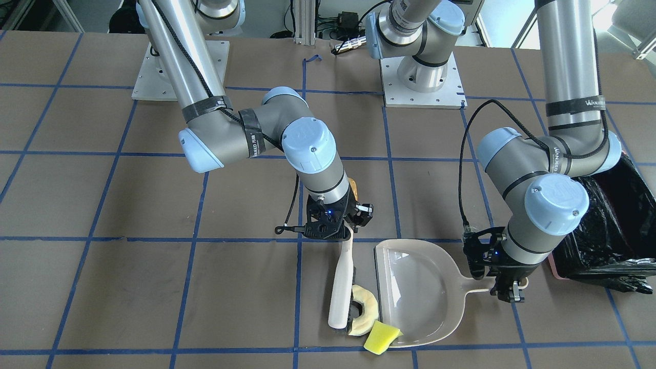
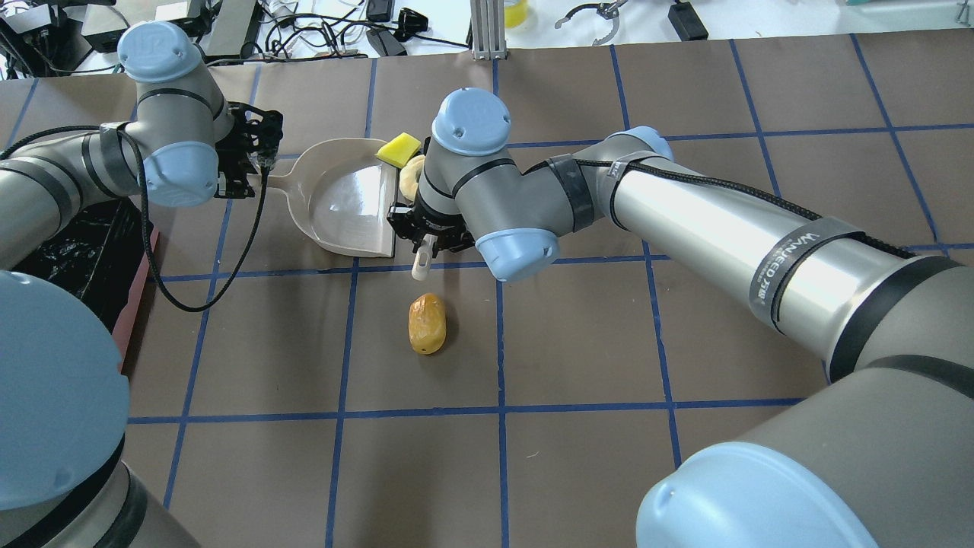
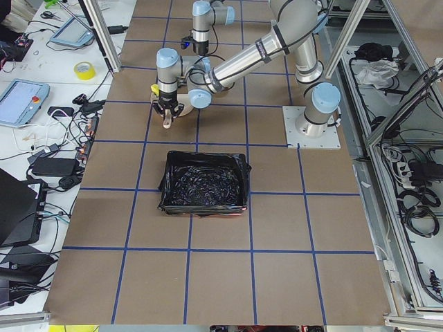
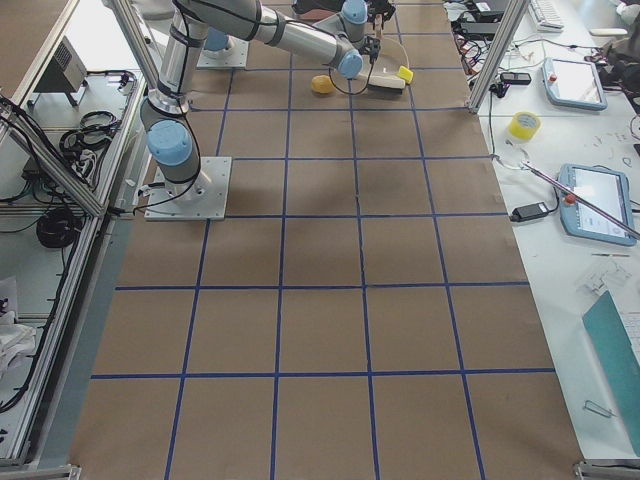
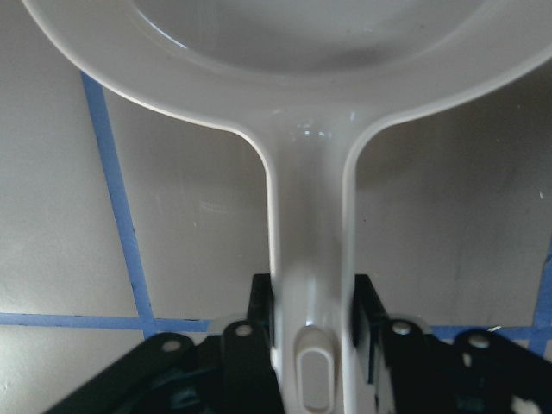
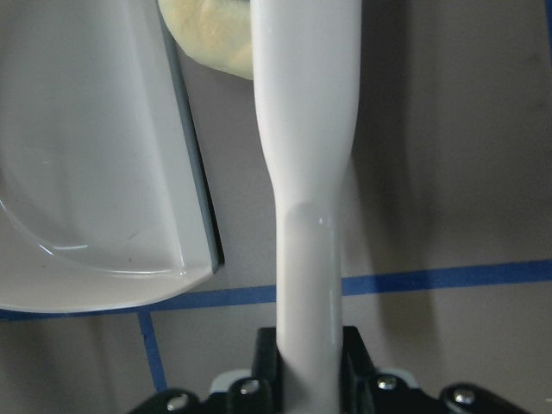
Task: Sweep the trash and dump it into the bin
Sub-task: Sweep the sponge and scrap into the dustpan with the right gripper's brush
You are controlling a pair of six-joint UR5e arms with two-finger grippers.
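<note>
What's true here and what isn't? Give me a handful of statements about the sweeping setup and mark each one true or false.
1. The left end effector is shut on the handle of the dustpan. True.
2. The orange-brown lump lies inside the dustpan. False: it lies on the bare table, apart from the pan.
3. The right end effector grips the brush by its handle. True.
4. The cream crescent is already in the bin. False: it lies on the table between the brush head and the dustpan's open edge.
</note>
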